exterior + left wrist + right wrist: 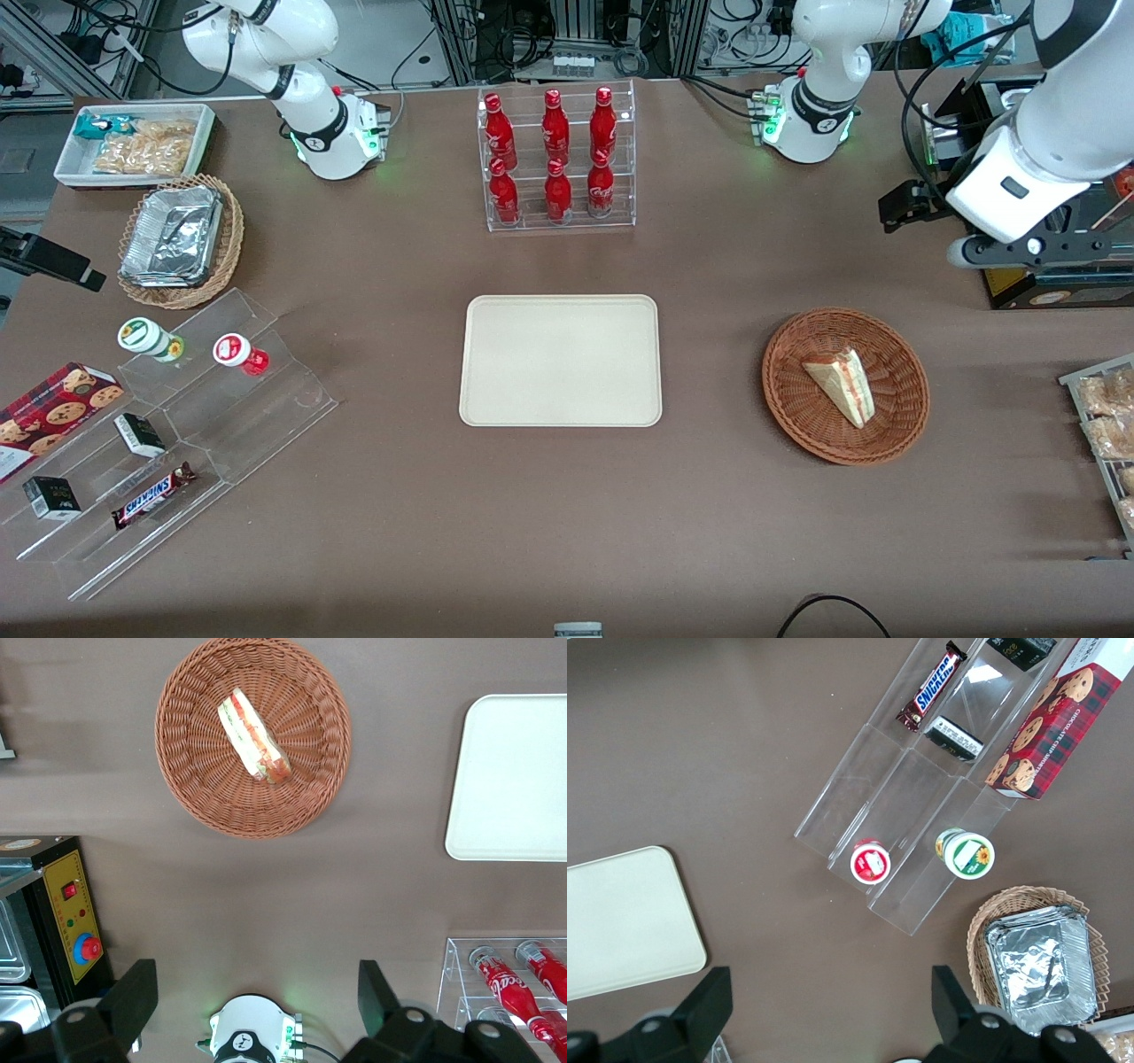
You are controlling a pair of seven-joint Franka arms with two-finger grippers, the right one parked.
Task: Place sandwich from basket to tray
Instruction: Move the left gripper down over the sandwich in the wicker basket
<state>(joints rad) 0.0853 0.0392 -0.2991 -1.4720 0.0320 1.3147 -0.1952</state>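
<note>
Surface: brown matte tabletop [567, 514].
Sandwich: clear-wrapped triangular wedge [840, 386] in reddish-brown wicker basket [788, 390], 3 o'clock of cream rectangular tray [561, 360].
Gripper: black two-finger gripper [257, 997] high above the tabletop, jaws spread, empty.

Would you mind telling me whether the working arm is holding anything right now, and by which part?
Nothing is held. The tool is open and empty, raised above the table, while the sandwich lies untouched in the basket.

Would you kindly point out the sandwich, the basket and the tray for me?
sandwich [840, 384], front view, middle of the wedge.
basket [905, 403], front view, bare woven wall.
tray [561, 360], front view, bare flat centre.
</note>
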